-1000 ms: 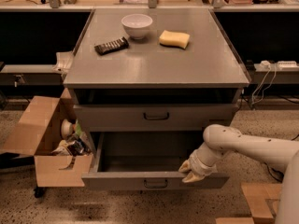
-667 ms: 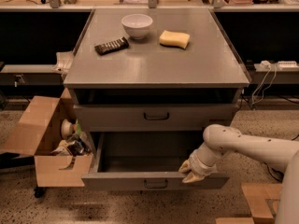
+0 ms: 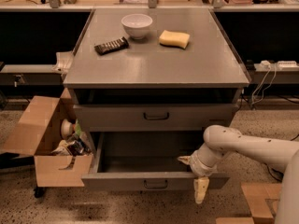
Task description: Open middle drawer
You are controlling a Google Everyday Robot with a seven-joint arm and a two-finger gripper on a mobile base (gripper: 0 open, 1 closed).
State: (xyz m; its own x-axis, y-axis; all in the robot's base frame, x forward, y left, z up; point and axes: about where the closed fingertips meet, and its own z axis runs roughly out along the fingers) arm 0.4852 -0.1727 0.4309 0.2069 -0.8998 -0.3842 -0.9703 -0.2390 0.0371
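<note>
Grey cabinet [image 3: 154,64]: middle drawer [image 3: 117,117] camera-facing, widthwise; end effector [image 3: 194,175] (at bottom drawer [image 3: 117,181])

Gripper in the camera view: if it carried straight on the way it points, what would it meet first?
The gripper, at the right front of the open middle drawer, points down and left. It would probably meet that drawer's front panel first, though depth is unclear.

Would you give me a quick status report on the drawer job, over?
End effector at the right end of the middle drawer front panel. Drawer pulled well out, inside looks empty. Cardboard box close on its left, not blocking.
</note>
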